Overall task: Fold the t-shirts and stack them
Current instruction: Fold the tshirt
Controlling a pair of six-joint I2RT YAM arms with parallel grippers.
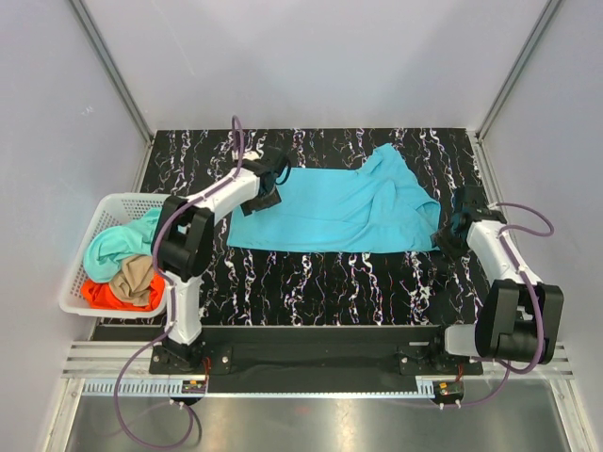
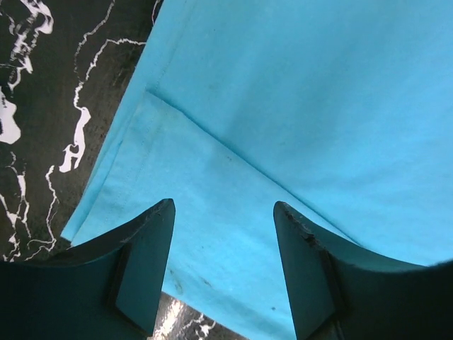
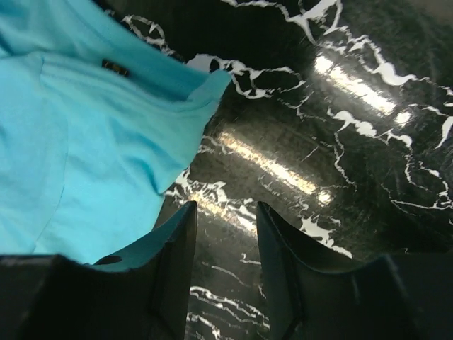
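Note:
A bright cyan t-shirt [image 1: 339, 212] lies spread and rumpled across the middle of the black marbled table [image 1: 330, 282]. My left gripper [image 1: 268, 188] is open over the shirt's left edge; in the left wrist view its fingers [image 2: 145, 265] straddle the cyan cloth [image 2: 283, 127] with nothing between them. My right gripper [image 1: 455, 226] is open beside the shirt's right edge; in the right wrist view it [image 3: 225, 234] hangs over bare table, with the cloth [image 3: 92, 142] to its left. Mint-teal [image 1: 118, 243], tan [image 1: 135, 278] and orange-red [image 1: 99, 295] shirts lie in the basket.
A white plastic lattice basket [image 1: 80, 282] stands at the table's left edge, beside the left arm. Grey walls and metal frame posts enclose the table on three sides. The near rail carries both arm bases.

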